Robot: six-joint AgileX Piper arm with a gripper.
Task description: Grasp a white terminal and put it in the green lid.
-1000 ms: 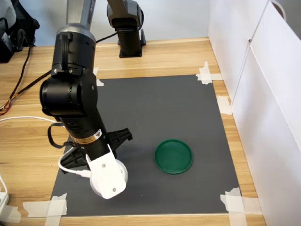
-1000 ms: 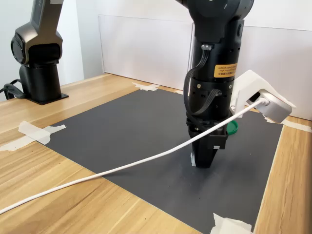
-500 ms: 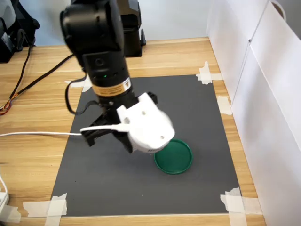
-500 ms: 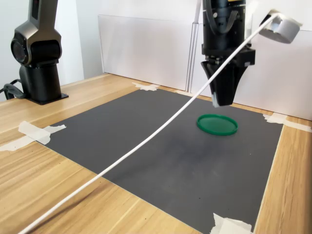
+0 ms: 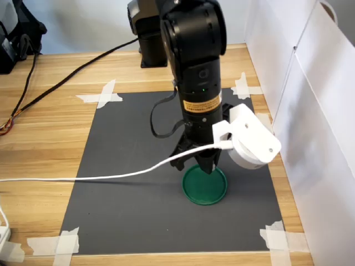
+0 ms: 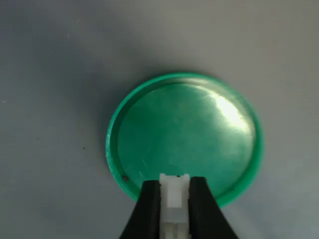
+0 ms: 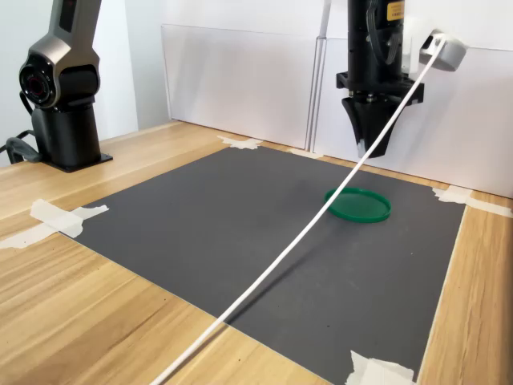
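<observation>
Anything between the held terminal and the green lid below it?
Nothing: in the second exterior view, the pincer holds the white terminal over the green lid, gap bare.

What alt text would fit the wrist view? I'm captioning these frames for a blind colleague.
The gripper is shut on a small white terminal, held over the near edge of a round green lid. The lid lies flat and empty on a dark grey mat, with a bright glare patch on its inside.
</observation>
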